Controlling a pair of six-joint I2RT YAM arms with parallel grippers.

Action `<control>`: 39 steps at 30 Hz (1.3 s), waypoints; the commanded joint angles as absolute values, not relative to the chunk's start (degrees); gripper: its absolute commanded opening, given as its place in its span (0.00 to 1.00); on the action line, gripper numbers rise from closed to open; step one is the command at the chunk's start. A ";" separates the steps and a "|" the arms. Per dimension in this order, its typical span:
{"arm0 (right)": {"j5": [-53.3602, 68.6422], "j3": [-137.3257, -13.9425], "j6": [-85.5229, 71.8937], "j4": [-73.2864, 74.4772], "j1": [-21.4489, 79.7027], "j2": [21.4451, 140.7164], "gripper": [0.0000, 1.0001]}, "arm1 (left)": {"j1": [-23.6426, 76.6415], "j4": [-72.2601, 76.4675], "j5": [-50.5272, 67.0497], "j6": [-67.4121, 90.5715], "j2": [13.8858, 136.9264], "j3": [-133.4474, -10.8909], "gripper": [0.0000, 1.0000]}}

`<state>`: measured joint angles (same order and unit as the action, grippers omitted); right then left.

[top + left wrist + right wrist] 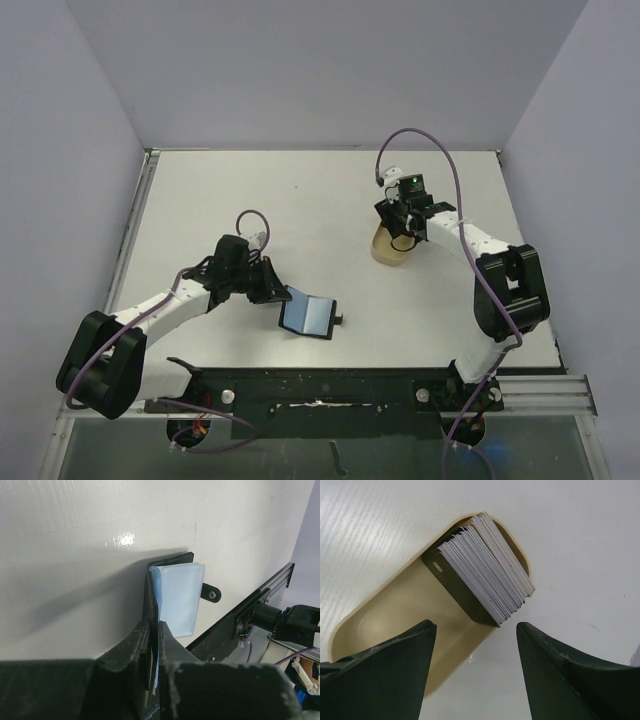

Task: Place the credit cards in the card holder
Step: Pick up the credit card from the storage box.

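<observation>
While I watch the overhead feed, the card holder (309, 314) sits open near the front middle of the bench (300, 200), bluish-grey inner panels facing up. The left jaws are clenched on its left-hand edge. On the left wrist camera I see both fingers (172, 650) pinching the black leaf, with the pale panel (177, 600) running away from them and the snap-strap tab (211, 594) sticking out on the far side.

Over on the right, well apart from the wallet, the credit cards (485, 570) are a thick stack standing on edge, leaning at one end of the beige oval tray (375, 625). A dark card faces the bare part of the tray. The right jaws hang released just above, spread wide either side of the stack's near corner, gripping nothing. I can't tell whether any fingertip touches the tray rim.
</observation>
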<state>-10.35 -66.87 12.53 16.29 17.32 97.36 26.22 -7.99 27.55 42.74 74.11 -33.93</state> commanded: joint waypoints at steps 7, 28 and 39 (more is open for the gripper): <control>-11.60 -66.97 26.27 8.43 16.04 100.21 0.68 | 25.93 -8.13 29.31 40.80 71.82 -36.53 0.00; -11.98 -63.86 29.23 3.22 16.08 101.05 0.65 | 25.75 -6.57 29.86 42.65 72.12 -34.00 0.00; -15.71 -64.45 29.85 1.51 15.99 102.37 0.57 | 25.75 -7.47 29.42 42.19 71.72 -34.45 0.00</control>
